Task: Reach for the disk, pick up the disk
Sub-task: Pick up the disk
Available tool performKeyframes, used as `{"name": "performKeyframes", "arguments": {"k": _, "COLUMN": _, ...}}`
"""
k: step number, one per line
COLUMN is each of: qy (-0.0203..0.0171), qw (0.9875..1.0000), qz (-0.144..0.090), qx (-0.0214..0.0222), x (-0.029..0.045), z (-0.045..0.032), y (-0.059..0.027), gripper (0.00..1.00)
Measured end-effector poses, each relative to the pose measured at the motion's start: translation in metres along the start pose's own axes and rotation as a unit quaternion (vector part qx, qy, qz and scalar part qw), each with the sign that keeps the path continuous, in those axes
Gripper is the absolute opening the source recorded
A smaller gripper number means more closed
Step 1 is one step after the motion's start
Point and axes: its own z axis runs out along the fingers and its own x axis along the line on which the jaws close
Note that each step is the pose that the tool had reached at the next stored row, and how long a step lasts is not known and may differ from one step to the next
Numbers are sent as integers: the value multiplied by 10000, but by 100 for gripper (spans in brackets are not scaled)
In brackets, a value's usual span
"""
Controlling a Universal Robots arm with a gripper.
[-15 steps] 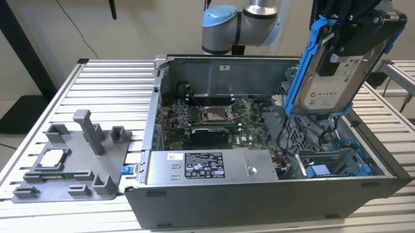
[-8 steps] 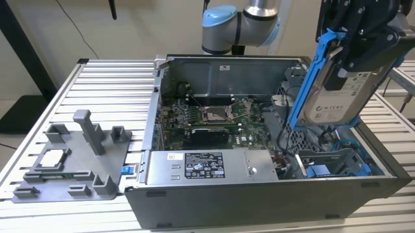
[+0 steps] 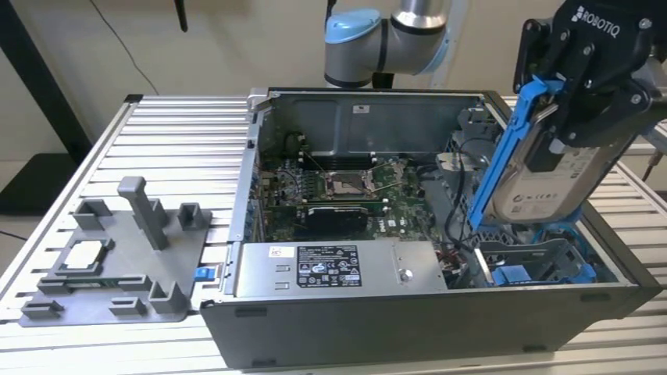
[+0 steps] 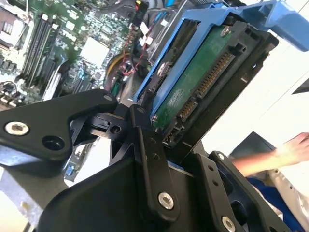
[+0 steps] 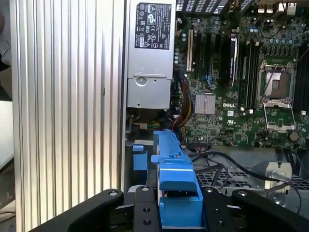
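gripper (image 3: 552,148) clamped on the disk (image 3: 542,183), held upright and tilted above the open computer case (image 3: 417,328). blue bracket edge runs down below the gripper toward the drive bay (image 3: 542,262). motherboard (image 3: 344,191) lower, off to the exterior view's left; grey fixture (image 3: 115,262) well apart.

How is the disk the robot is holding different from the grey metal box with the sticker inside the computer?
The disk hangs tilted in the air in the gripper; the grey box lies flat inside the computer case. The disk has a bright blue frame around it; the box has none. In the exterior view, the disk looks smaller than the box. Both are silvery metal with a printed label.
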Motion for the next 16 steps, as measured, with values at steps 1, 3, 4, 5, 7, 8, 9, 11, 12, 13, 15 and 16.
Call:
{"name": "performKeyframes", "arguments": {"k": 1, "qy": 1, "qw": 10000, "qz": 0, "qx": 0, "x": 16, "z": 16, "y": -11, "gripper": 0}}
{"name": "performKeyframes", "arguments": {"k": 3, "qy": 1, "qw": 10000, "qz": 0, "qx": 0, "x": 45, "z": 48, "y": -39, "gripper": 0}}
{"name": "performKeyframes", "arguments": {"k": 4, "qy": -1, "qw": 10000, "qz": 0, "qx": 0, "x": 55, "z": 64, "y": -63, "gripper": 0}}
{"name": "performKeyframes", "arguments": {"k": 5, "qy": 0, "qw": 10000, "qz": 0, "qx": 0, "x": 65, "z": 81, "y": -92, "gripper": 0}}
{"name": "performKeyframes", "arguments": {"k": 7, "qy": 0, "qw": 10000, "qz": 0, "qx": 0, "x": 81, "z": 111, "y": -155, "gripper": 0}}
{"name": "performKeyframes", "arguments": {"k": 8, "qy": 1, "qw": 10000, "qz": 1, "qx": 0, "x": 87, "z": 126, "y": -190, "gripper": 0}}
{"name": "performKeyframes", "arguments": {"k": 9, "qy": 1, "qw": 10000, "qz": 0, "qx": 0, "x": 92, "z": 139, "y": -224, "gripper": 0}}
{"name": "performKeyframes", "arguments": {"k": 11, "qy": -1, "qw": 10000, "qz": 0, "qx": -2, "x": 98, "z": 158, "y": -278, "gripper": 0}}
{"name": "performKeyframes", "arguments": {"k": 12, "qy": 0, "qw": 10000, "qz": 0, "qx": -2, "x": 97, "z": 159, "y": -286, "gripper": 0}}
{"name": "performKeyframes", "arguments": {"k": 13, "qy": 1, "qw": 10000, "qz": 0, "qx": -2, "x": 97, "z": 158, "y": -288, "gripper": 0}}
{"name": "performKeyframes", "arguments": {"k": 15, "qy": 1, "qw": 10000, "qz": 1, "qx": -2, "x": 97, "z": 158, "y": -289, "gripper": 0}}
{"name": "performKeyframes", "arguments": {"k": 16, "qy": 0, "qw": 10000, "qz": 0, "qx": -2, "x": 98, "z": 159, "y": -290, "gripper": 0}}
